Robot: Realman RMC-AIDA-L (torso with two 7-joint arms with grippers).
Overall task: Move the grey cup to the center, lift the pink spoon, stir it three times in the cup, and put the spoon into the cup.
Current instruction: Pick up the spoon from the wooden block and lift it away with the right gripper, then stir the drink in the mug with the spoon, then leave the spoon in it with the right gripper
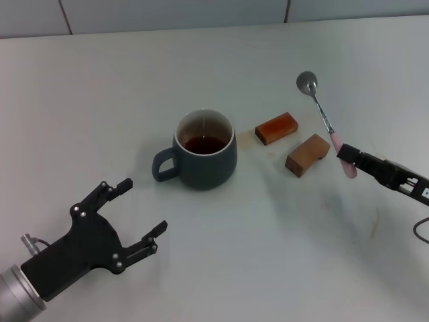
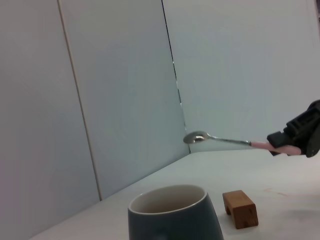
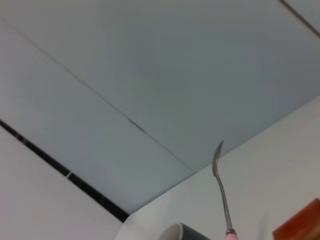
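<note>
The grey cup (image 1: 204,150) stands mid-table with dark liquid inside and its handle toward my left side; its rim also shows in the left wrist view (image 2: 172,212) and the right wrist view (image 3: 179,232). My right gripper (image 1: 350,157) is shut on the pink handle of the pink spoon (image 1: 322,114), holding it in the air to the right of the cup, silver bowl pointing away. The pink spoon (image 2: 220,140) hangs level above the table, and the pink spoon (image 3: 221,192) shows its stem. My left gripper (image 1: 142,211) is open, near and left of the cup, holding nothing.
Two brown wooden blocks lie right of the cup: a reddish one (image 1: 276,128) and a lighter one (image 1: 308,154), the latter just left of the spoon's handle. A tiled wall runs along the table's far edge.
</note>
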